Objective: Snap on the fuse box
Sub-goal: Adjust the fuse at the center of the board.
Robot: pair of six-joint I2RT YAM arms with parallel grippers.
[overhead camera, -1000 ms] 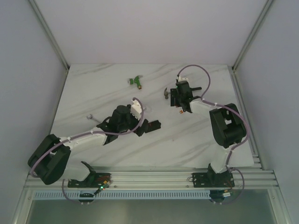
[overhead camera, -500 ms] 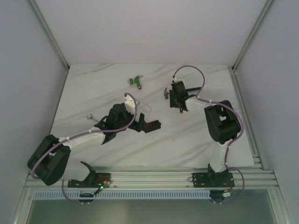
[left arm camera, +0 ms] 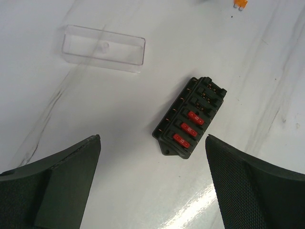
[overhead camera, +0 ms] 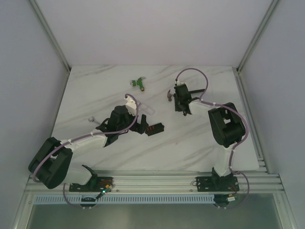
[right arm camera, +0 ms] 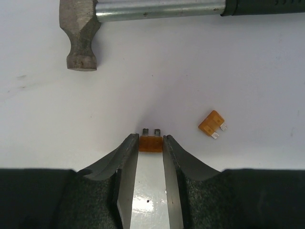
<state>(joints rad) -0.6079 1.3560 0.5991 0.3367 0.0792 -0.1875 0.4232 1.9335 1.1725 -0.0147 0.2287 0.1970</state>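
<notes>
From here I see the fuse box [left arm camera: 189, 117] lying flat on the marble table [overhead camera: 95, 86], about mid-table and well away from every edge, with three red fuses in a row at one end of it. My left gripper [left arm camera: 152, 138] hovers above it with its jaws spread wide and holds nothing; the box lies just ahead of the gap between the fingers. The clear lid [left arm camera: 104, 44] lies apart from the box with bare marble between them. My right gripper [right arm camera: 151, 140] has narrowed onto an orange fuse [right arm camera: 151, 144], one finger against each side of it and its prongs pointing away. A second orange fuse [right arm camera: 211, 124] lies loose just to one side, untouched. The hammer [right arm camera: 81, 28] lies across the far side, its head near but clear of the fingertips.
</notes>
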